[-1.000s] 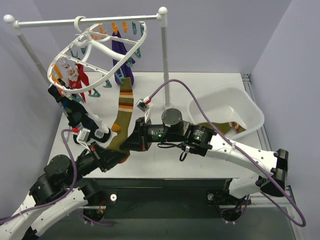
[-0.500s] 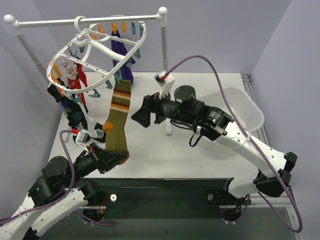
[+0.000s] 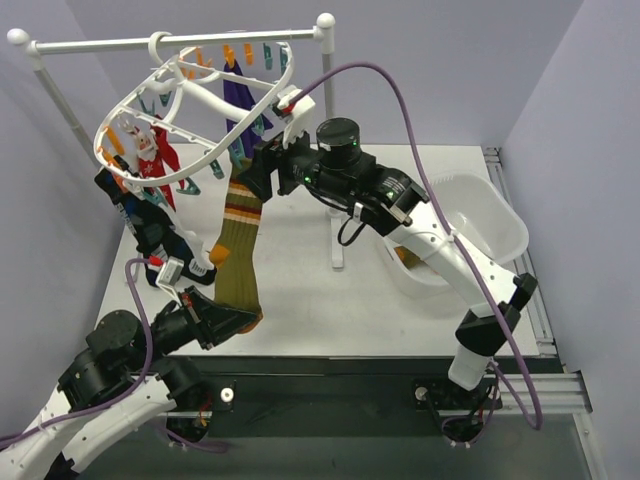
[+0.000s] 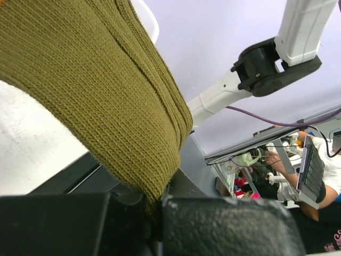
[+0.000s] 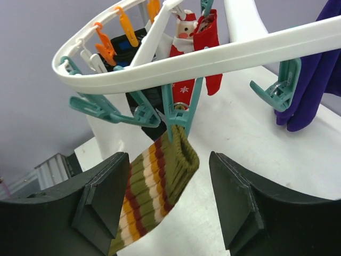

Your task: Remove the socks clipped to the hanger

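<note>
The white hanger (image 3: 262, 100) hangs from the rail, its ring (image 5: 229, 53) crossing the top of the right wrist view. An olive striped sock (image 3: 240, 235) hangs from a teal clip (image 5: 180, 109). Its cuff (image 5: 169, 173) sits between the open fingers of my right gripper (image 5: 170, 205), touching neither. My left gripper (image 4: 154, 213) is shut on the toe end of this sock (image 4: 90, 90), low near the table's front (image 3: 235, 315). A purple sock (image 3: 240, 100), a red-and-white sock (image 3: 155, 155) and a dark sock (image 3: 150, 230) stay clipped on.
The white rail stand's pole (image 3: 328, 100) rises just behind my right arm. A white basin (image 3: 490, 215) sits at the right of the table. Orange and teal clips (image 5: 106, 50) dangle along the ring. Purple walls close in on both sides.
My right gripper let go of the lower part of the olive sock, opened, and rose to the cuff at the clip. The left gripper kept its hold on the toe.
</note>
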{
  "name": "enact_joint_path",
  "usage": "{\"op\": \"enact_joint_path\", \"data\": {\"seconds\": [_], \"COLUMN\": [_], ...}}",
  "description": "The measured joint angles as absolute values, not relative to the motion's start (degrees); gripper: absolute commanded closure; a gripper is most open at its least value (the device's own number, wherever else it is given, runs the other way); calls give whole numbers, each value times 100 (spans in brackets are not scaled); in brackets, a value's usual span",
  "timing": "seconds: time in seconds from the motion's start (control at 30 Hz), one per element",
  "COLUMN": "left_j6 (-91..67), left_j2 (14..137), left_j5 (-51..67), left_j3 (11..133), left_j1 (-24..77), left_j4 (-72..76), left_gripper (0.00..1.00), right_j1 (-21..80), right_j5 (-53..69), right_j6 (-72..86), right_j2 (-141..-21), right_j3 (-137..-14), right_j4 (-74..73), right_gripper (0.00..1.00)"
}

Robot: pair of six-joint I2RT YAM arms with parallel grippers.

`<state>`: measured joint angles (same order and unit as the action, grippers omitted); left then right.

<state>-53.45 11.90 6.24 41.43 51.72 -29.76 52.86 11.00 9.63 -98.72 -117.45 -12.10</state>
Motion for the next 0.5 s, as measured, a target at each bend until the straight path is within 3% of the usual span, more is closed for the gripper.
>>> {"op": "enact_joint_path", "data": {"seconds": [0.13,0.27,0.5], "left_j6": [-5382,-5408,-5513], "left_j2": [1188,1184,1184], "left_j5": [696,757,845], "left_j3": [4117,4047,3933], "left_j1": [5172,5172,5172], "left_j4": [-2930,-2906,-2700], "left_gripper": [100,100,100], "right_j1": [5286,5269,5177], "right_j5": [1048,937,858], "right_j6": [749,633,589], "right_j2": [-10230,-10377,-10481], "right_j3": [-11948,-11948,-11948], "right_j4": [-1216,-1170,-725], "right_gripper": [44,54,50]}}
